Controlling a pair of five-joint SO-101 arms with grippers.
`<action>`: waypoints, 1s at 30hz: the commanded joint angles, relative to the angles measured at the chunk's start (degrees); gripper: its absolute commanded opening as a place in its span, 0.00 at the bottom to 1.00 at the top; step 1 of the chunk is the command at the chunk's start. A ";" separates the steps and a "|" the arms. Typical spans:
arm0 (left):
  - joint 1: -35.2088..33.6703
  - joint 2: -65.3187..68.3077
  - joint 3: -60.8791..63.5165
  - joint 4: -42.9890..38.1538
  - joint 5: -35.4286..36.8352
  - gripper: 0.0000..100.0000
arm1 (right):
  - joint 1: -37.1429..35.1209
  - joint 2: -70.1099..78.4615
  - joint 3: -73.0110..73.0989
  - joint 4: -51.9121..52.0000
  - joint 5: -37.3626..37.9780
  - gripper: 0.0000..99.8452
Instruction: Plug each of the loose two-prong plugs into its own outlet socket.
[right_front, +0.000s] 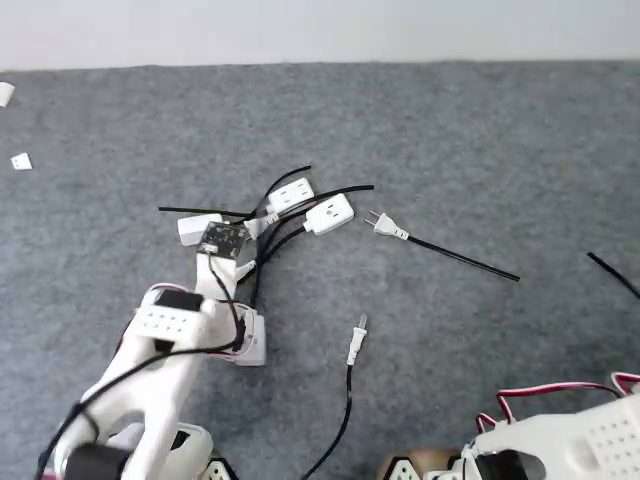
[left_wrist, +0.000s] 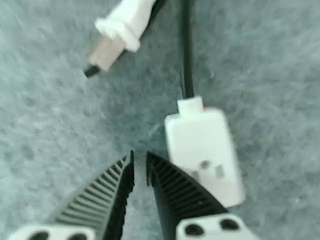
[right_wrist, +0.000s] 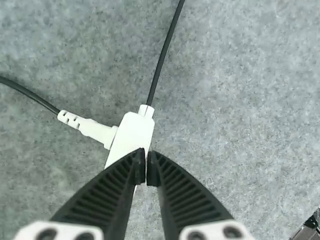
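In the left wrist view my left gripper (left_wrist: 140, 161) is shut with nothing in it. It hovers just beside a white outlet socket (left_wrist: 205, 150) whose slots face up. A white two-prong plug (left_wrist: 117, 32) lies a little farther off on the carpet. From above, my left arm (right_front: 180, 330) stretches into a cluster of white sockets (right_front: 329, 214) and black cords. Two loose plugs lie to the right of that cluster, one (right_front: 388, 228) near the sockets and one (right_front: 355, 340) nearer the front. My right gripper (right_wrist: 146, 162) is shut, its tips over a white socket (right_wrist: 132, 135) with a plug (right_wrist: 82, 125) seated in its side.
Grey carpet (right_front: 480, 140) covers the whole table. Black cords (right_front: 460, 257) trail from the plugs across the middle and right. Small white scraps (right_front: 21, 161) lie at the far left. My right arm's base (right_front: 570, 445) sits at the front right corner.
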 joint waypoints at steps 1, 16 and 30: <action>5.80 6.33 -6.55 1.85 -0.53 0.05 | -0.22 -0.84 -1.32 0.40 0.53 0.01; 10.99 4.31 -10.15 -8.53 15.91 0.05 | -1.19 -0.75 -1.23 0.40 0.35 0.01; 17.93 4.75 -9.98 -11.52 22.33 0.06 | -0.92 -0.84 -1.23 0.40 0.53 0.01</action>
